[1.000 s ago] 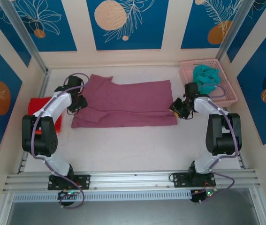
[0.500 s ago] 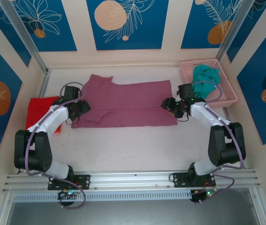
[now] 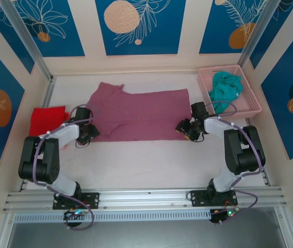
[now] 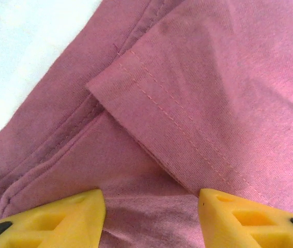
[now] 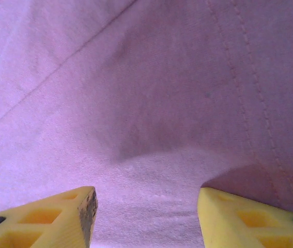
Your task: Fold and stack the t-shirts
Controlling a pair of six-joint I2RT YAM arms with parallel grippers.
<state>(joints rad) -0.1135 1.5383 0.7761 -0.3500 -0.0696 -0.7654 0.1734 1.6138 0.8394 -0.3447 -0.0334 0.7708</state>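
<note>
The mauve-pink t-shirt [image 3: 136,114] lies flat across the table's middle, folded lengthwise. My left gripper [image 3: 88,133] sits low at its near-left corner, open, with its yellow fingers [image 4: 58,217] set on either side of the cloth beside a stitched sleeve hem [image 4: 151,103]. At the near-right corner my right gripper [image 3: 186,129] is open too, its fingers [image 5: 239,217] pressed down over mauve cloth [image 5: 146,103]. The red t-shirt [image 3: 47,118] lies folded at the left. The teal t-shirt [image 3: 225,86] is bunched in the basket.
A pink lattice basket [image 3: 252,101] stands at the back right, close to my right arm. Metal posts and patterned walls enclose the table on three sides. Bare white table [image 3: 146,163] stretches in front of the mauve shirt.
Both grippers came down and toward me along the shirt's side edges to its near corners. The shirt's near edge has hardly moved. Red shirt more exposed.
</note>
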